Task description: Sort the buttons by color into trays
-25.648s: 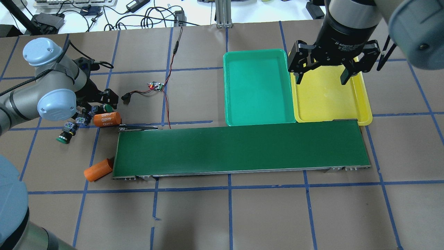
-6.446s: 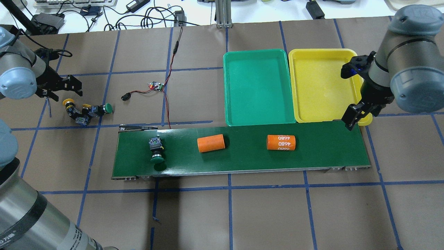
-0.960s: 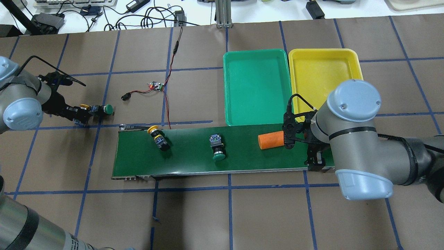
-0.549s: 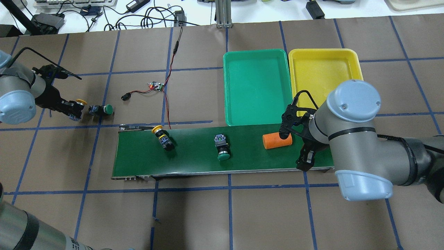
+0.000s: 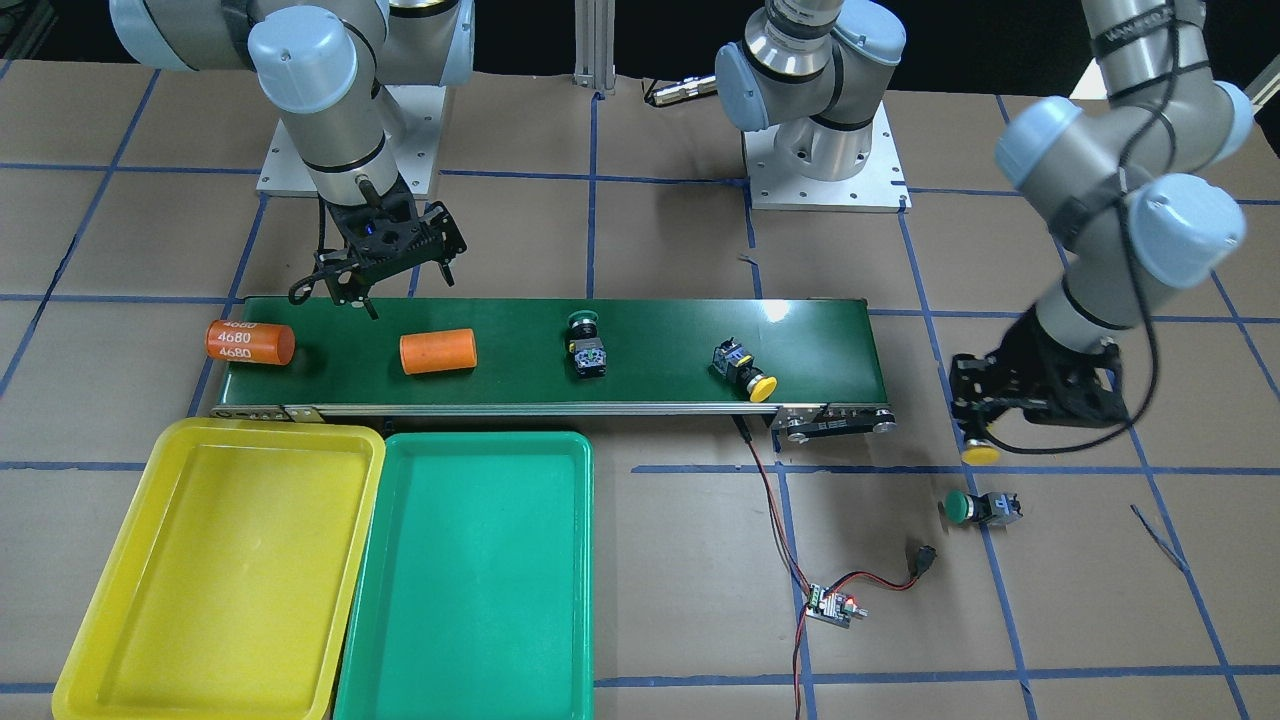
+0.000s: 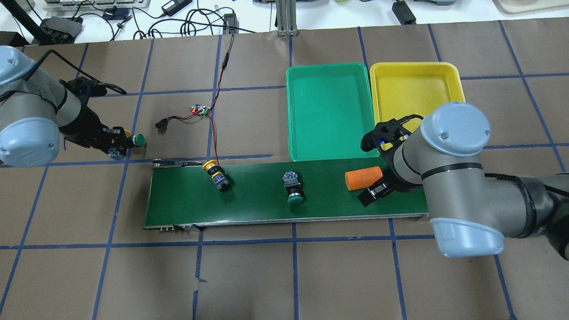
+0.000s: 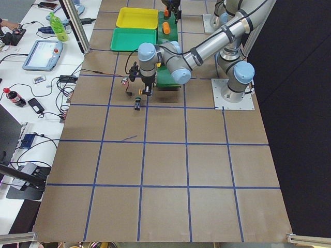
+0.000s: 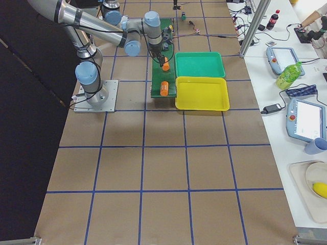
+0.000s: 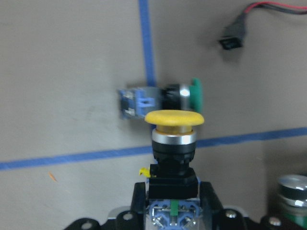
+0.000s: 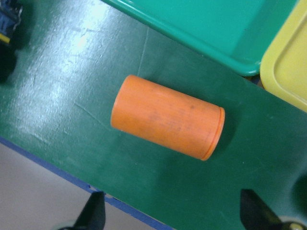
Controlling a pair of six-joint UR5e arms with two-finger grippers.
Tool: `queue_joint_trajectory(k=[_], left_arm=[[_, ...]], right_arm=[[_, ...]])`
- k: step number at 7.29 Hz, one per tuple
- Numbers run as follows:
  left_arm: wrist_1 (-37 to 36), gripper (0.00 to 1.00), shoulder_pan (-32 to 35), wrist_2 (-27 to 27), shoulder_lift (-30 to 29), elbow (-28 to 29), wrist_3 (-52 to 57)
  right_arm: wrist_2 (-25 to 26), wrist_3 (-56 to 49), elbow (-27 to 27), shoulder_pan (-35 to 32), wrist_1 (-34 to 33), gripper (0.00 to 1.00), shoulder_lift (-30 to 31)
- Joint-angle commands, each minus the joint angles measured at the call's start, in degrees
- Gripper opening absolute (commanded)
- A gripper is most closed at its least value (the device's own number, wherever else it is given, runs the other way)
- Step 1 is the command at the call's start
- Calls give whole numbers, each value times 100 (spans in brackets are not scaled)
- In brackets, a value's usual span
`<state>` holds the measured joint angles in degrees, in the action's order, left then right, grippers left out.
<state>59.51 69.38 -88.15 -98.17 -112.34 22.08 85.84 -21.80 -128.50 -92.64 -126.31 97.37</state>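
Note:
My left gripper (image 6: pixel 113 143) is shut on the black body of a yellow button (image 9: pixel 175 139) and holds it above the table, left of the belt. It also shows in the front view (image 5: pixel 985 440). A green button (image 6: pixel 133 141) lies on its side on the table just beyond it. On the belt lie a yellow button (image 6: pixel 216 173) and a green button (image 6: pixel 293 189). The green tray (image 6: pixel 329 111) and the yellow tray (image 6: pixel 418 98) are both empty. My right gripper (image 5: pixel 395 275) is open and empty over the belt, by a plain orange cylinder (image 10: pixel 168 117).
The dark-green conveyor belt (image 6: pixel 249 200) runs across the middle of the table. An orange cylinder marked 4680 (image 5: pixel 250 342) lies at the belt's end by the yellow tray, hidden under my right arm in the overhead view. A circuit board with red-black wires (image 6: pixel 201 110) lies beyond the belt.
My left gripper has lifted the yellow button, swung left, then moved back right beside the green button. The things on the belt have drifted right. My right gripper has turned over the plain orange cylinder.

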Motion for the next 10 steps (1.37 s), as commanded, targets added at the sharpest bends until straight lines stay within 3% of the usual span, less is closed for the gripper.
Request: queue_joint_trajectory(k=[1,3,4,5,6,7,8,10], left_arm=[[70,0,688,-53,743,-865,-1296],[87,0,1033,-53,1079,-1211,-1478],[105,21,1034,-79,1185,-1360,-1409],[27,30,1025,-80,1229,-1587,-1391],[-44,90,981,-71,1160,-1572,-1269],[-53,100,938,-71,1151,-1555,-1233],[-36,100,928,-79,1194,-1415,-1241],[262,100,606,-80,994,-496,-1233]], right_arm=[[21,1865,0,0,-7,100,28],[21,2495,-9,0,-8,100,-33],[12,2513,-9,0,-25,100,-34],[12,2505,0,0,-16,100,1],[90,2427,-17,0,1,100,1],[91,2495,-17,0,10,100,-42],[109,2461,0,-9,-16,100,-51],[126,2435,26,-9,-16,100,-34]])
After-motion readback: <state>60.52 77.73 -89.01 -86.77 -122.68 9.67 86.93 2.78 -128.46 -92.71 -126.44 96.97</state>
